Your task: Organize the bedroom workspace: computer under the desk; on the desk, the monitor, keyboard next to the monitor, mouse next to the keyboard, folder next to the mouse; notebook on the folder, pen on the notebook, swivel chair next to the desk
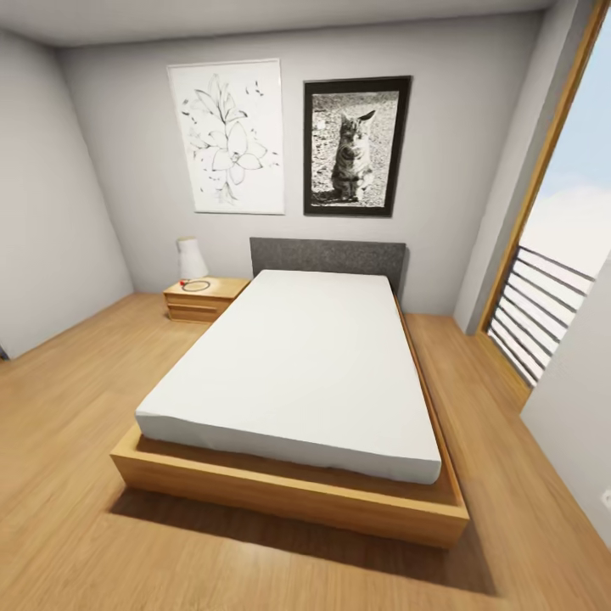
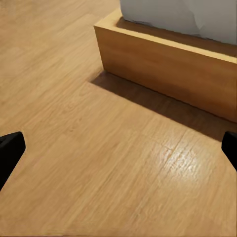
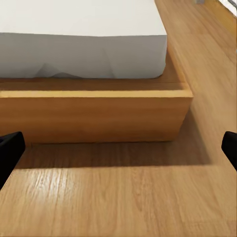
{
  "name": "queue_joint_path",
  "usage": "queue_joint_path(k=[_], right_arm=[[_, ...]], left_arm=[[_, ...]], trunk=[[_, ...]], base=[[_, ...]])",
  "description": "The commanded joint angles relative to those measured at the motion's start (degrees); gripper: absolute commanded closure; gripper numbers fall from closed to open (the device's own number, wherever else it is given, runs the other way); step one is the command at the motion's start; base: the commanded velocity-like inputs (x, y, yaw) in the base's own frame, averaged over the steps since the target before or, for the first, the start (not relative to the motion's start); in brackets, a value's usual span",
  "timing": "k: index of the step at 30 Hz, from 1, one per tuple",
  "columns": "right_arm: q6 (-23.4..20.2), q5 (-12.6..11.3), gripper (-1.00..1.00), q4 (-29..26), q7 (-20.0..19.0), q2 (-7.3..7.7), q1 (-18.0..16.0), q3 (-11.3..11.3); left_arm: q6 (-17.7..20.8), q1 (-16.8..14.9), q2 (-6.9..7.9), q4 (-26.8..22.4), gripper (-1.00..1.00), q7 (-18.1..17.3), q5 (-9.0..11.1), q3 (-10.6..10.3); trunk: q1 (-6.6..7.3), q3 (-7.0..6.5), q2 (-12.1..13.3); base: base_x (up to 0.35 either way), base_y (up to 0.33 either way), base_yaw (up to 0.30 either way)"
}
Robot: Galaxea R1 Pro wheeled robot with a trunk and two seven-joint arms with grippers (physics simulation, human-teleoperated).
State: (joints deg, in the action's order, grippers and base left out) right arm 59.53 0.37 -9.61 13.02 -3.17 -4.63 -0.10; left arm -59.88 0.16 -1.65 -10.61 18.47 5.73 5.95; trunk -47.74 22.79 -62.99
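Observation:
None of the task's things are in view; I face a bed in the bedroom. My left gripper [image 2: 118,148] hangs open over bare wood floor, its black fingertips [image 2: 10,148] wide apart at the picture's sides, with the bed frame's corner just beyond. My right gripper [image 3: 118,148] is open too, with nothing between its fingertips [image 3: 10,148], and points at the foot of the bed frame.
A low wooden bed frame [image 1: 288,496] with a white mattress [image 1: 305,365] stands straight ahead. A wooden nightstand [image 1: 204,299] with a white lamp [image 1: 192,257] sits at its far left. A railed window [image 1: 543,314] is at the right. Wood floor [image 1: 59,424] runs along both sides.

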Motion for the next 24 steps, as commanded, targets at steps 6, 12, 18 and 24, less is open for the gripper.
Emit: queue_joint_path(k=[6, 12, 18, 24], right_arm=[[0.09, -0.06, -1.00, 0.02, 0.16, 0.09, -0.03, -0.11], [0.02, -0.08, -1.00, -0.16, 0.19, 0.17, -0.03, -0.19], [-0.02, -0.16, -1.00, -0.15, 0.24, 0.10, -0.03, -0.28], [0.09, -0.19, -1.00, -0.19, 0.30, 0.10, -0.03, -0.33]], left_arm=[[3.06, 0.02, -0.01, -0.63, -1.00, -0.56, 1.41, 0.20], [4.93, 0.02, -0.01, -0.72, -1.00, -0.84, 1.23, 0.18], [5.18, 0.02, -0.08, -0.65, -1.00, -0.93, 1.13, 0.07], [5.21, 0.02, -0.07, -0.57, -1.00, -0.97, 1.13, 0.03]], trunk=[[0.00, 0.05, -0.04], [0.00, 0.05, -0.04], [0.00, 0.05, -0.04], [0.00, 0.05, -0.04]], base=[[0.000, 0.000, 0.219], [0.000, 0.000, 0.033], [0.000, 0.000, 0.174], [0.000, 0.000, 0.274]])
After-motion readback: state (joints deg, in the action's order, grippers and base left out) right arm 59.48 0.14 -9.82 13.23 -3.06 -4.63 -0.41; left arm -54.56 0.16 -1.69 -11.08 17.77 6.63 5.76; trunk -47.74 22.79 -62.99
